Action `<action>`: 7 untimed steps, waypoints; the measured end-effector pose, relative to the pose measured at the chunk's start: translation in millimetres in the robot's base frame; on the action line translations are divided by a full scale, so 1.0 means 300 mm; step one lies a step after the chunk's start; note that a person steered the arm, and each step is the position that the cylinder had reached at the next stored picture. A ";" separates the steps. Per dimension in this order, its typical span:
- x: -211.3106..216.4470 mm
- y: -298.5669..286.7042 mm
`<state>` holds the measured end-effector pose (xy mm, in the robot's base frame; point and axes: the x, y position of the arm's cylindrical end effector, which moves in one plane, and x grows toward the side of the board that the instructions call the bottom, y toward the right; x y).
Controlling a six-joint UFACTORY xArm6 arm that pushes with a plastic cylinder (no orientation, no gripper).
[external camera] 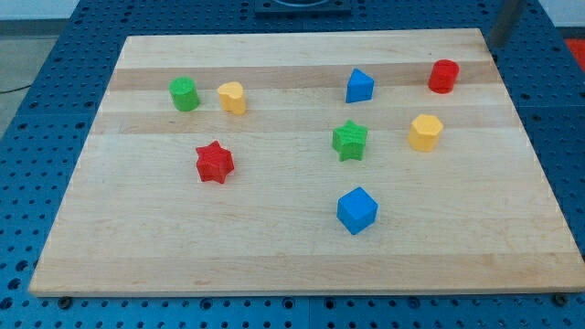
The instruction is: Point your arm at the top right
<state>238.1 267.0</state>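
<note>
My rod enters at the view's top right, and my tip (498, 42) sits at the board's top right corner, just off its edge. The nearest block is the red cylinder (443, 76), below and left of the tip. A blue triangular block (359, 86) lies further left. A yellow hexagonal block (425, 132) and a green star (349, 140) sit lower. A blue cube (356, 210) is near the bottom centre. A red star (215, 162), a yellow block (232, 97) and a green cylinder (184, 93) are on the left.
The wooden board (274, 265) lies on a blue perforated table (567, 119). A dark base shows at the view's top centre (302, 5).
</note>
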 end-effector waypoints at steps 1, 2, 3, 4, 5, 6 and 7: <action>0.097 -0.337; 0.010 -0.142; -0.153 0.033; -0.155 0.033; -0.155 0.033; -0.154 0.001; -0.156 -0.028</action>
<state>191.4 258.7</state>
